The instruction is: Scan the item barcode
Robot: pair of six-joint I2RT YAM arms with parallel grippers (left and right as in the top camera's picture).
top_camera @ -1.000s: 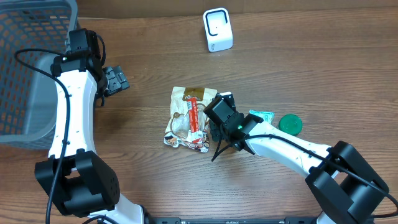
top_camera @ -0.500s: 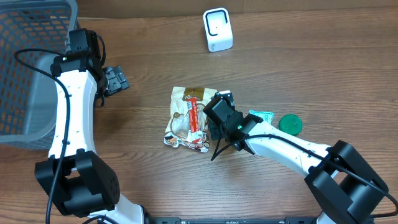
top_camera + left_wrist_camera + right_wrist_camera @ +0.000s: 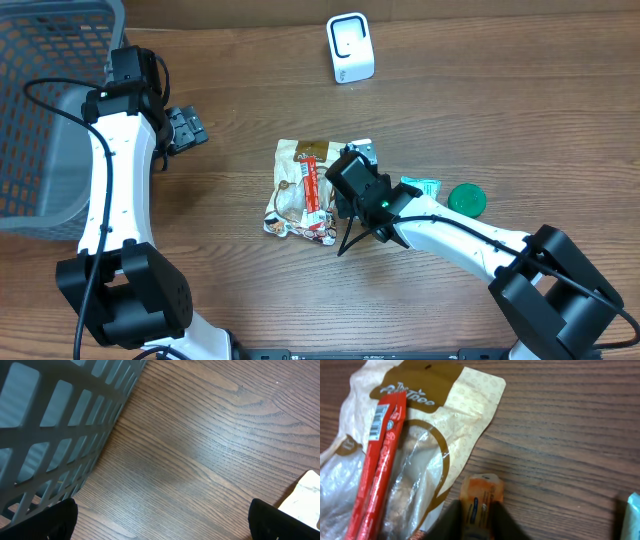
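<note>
Evidently the right claw (image 3: 476, 524) is pinched narrow on the near end of a small orange sachet (image 3: 481, 492). The sachet lies on the table (image 3: 570, 435) just right of a clear snack bag (image 3: 415, 460) with a red stick (image 3: 382, 460) on it. The white scanner (image 3: 350, 47) stands well apart at the far side, so lifting, carrying and showing the barcode all seem left to do. The left claw (image 3: 186, 130) hangs wide and empty beside the grey basket (image 3: 40, 120).
</note>
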